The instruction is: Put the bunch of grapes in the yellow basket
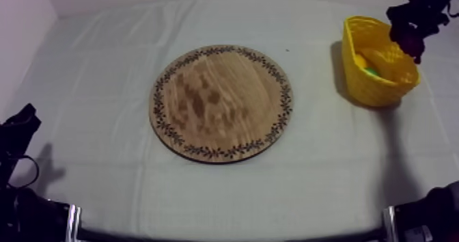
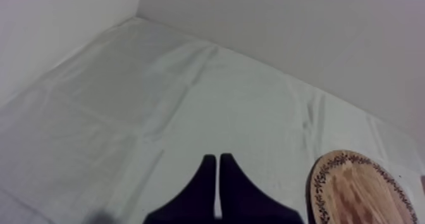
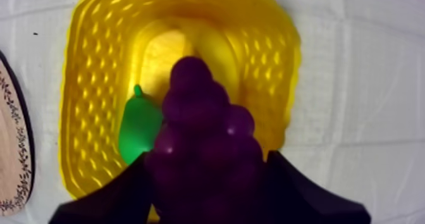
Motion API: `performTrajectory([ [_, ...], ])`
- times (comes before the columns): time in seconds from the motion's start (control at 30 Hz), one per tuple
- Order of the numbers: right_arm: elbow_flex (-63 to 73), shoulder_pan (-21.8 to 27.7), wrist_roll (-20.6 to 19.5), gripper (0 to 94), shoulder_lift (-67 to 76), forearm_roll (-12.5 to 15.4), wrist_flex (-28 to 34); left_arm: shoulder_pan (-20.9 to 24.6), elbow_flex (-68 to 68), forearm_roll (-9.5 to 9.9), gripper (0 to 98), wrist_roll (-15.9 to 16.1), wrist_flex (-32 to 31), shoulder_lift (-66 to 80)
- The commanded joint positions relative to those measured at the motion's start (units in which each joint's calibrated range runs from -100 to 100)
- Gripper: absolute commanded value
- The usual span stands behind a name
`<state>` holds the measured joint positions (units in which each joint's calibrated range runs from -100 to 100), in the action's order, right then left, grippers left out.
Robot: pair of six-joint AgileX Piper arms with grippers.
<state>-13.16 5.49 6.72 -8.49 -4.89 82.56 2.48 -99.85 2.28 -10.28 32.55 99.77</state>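
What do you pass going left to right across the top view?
left tool → wooden board → yellow basket. The right tool, shut on the bunch of grapes, hangs over the basket and overlaps it, so it is left out of the order.

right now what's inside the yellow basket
A green pear and a yellow banana lie in the yellow basket. The bunch of grapes in the right gripper covers the rest.
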Motion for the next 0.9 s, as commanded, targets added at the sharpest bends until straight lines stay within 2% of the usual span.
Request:
performTrajectory([
  [0.0, 0.2, -0.1, -0.2, 35.1, -1.1, 0.0, -0.1, 0.0, 0.0, -0.01, 0.0, 0.0, 0.0, 0.0],
  [0.5, 4.3, -2.3, -1.2, 38.1, -14.9, 0.5, -4.3, 0.0, 0.0, -0.01, 0.0, 0.0, 0.0, 0.0],
  [0.63, 6.3, -2.6, -1.6, 46.8, -18.7, 0.3, -4.2, 0.0, 0.0, -0.01, 0.0, 0.0, 0.0, 0.0],
  [0.87, 8.5, -2.4, -2.1, 69.8, -21.2, 0.4, -3.7, 0.0, 0.0, -0.01, 0.0, 0.0, 0.0, 0.0],
])
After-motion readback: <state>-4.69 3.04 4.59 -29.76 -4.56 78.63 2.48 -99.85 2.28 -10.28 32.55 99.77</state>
